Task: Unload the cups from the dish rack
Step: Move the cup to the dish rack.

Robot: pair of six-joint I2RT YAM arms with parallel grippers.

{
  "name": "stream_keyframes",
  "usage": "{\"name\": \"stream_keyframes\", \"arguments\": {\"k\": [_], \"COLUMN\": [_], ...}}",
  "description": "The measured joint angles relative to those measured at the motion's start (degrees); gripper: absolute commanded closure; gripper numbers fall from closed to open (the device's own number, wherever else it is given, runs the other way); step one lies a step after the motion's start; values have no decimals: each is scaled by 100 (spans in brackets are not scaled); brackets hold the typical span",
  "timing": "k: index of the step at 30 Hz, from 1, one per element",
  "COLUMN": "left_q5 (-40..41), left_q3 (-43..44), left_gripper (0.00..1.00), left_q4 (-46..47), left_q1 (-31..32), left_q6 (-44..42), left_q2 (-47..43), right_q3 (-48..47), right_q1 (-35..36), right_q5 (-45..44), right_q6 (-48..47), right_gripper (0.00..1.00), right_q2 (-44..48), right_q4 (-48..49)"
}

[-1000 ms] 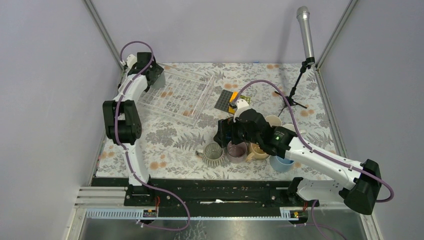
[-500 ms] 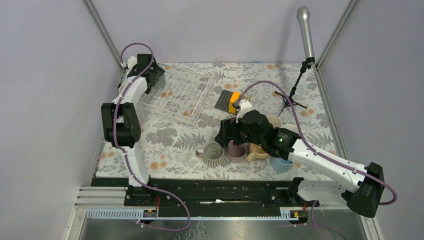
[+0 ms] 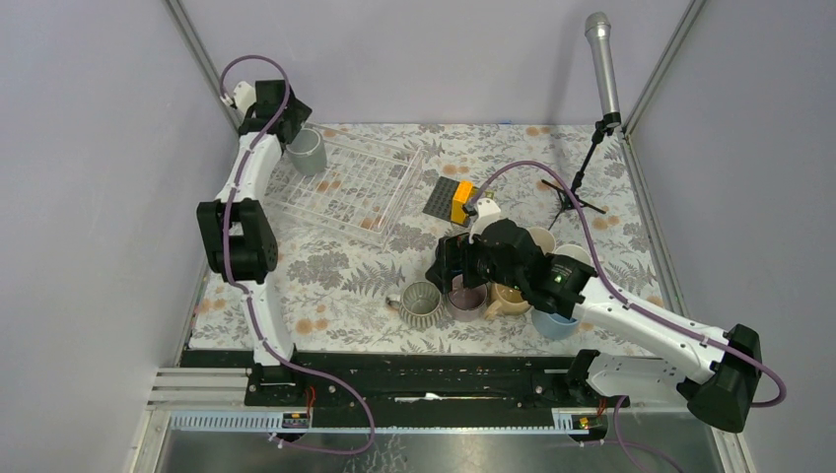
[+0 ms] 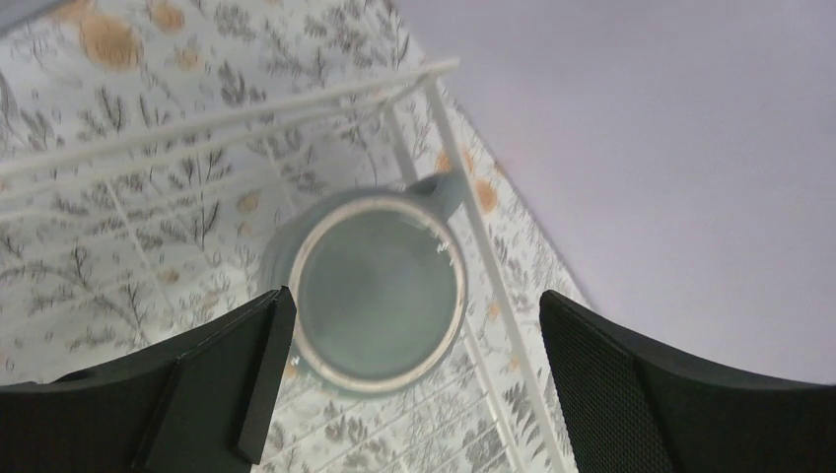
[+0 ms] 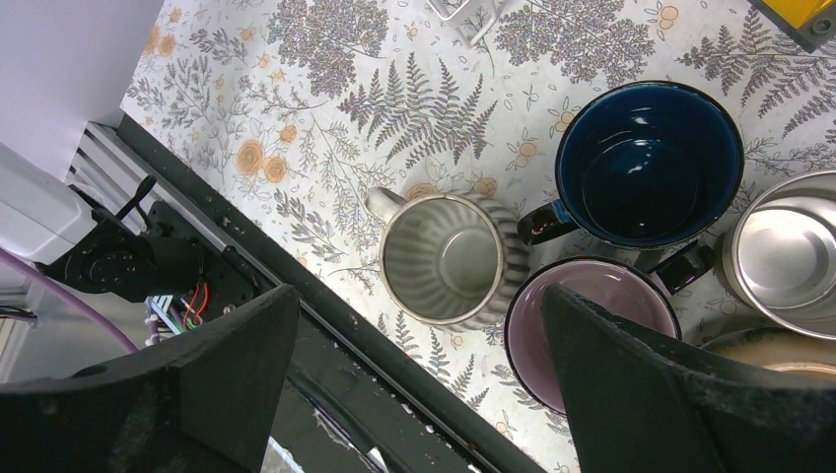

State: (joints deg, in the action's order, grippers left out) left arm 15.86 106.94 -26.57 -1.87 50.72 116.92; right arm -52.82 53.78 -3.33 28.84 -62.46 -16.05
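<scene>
A pale green mug (image 4: 380, 286) stands upside down in the far left corner of the clear wire dish rack (image 3: 360, 187), its handle toward the rack's side bar (image 4: 473, 246). My left gripper (image 4: 414, 384) hovers above it, open, a finger on either side and touching nothing; from above, the left gripper (image 3: 288, 126) is just behind that mug (image 3: 307, 153). Off the rack stand the ribbed grey mug (image 5: 449, 258), navy mug (image 5: 646, 163), mauve mug (image 5: 592, 330) and steel mug (image 5: 789, 241). Over them my right gripper (image 5: 414, 384) hangs open and empty.
Tan (image 3: 508, 299), light blue (image 3: 554, 322) and white (image 3: 540, 238) mugs crowd around the right arm. A dark studded plate with a yellow block (image 3: 449, 200) lies beyond them. A microphone stand (image 3: 582, 187) is at the back right. The black base rail (image 5: 394, 394) runs along the near edge.
The left gripper has drawn up and back toward the far left corner, uncovering the pale green mug in the rack. The right arm has shifted slightly right. Both grippers stayed open.
</scene>
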Motion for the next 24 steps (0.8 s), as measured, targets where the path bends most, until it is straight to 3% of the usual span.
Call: {"name": "stream_keyframes", "arguments": {"k": [13, 24], "left_q5": [258, 184], "left_q3": [2048, 2293], "left_gripper": [1, 1], "left_q4": [-730, -920], "left_q1": [-131, -195], "left_q6": [-660, -946], "left_q2": [1519, 1904], "right_q3": [-2, -2], "right_q1": [0, 0], "right_q5": [0, 0], "right_q6": [0, 0], "right_gripper": [0, 0], "right_q2": [24, 24], "right_q4": [-133, -149]}}
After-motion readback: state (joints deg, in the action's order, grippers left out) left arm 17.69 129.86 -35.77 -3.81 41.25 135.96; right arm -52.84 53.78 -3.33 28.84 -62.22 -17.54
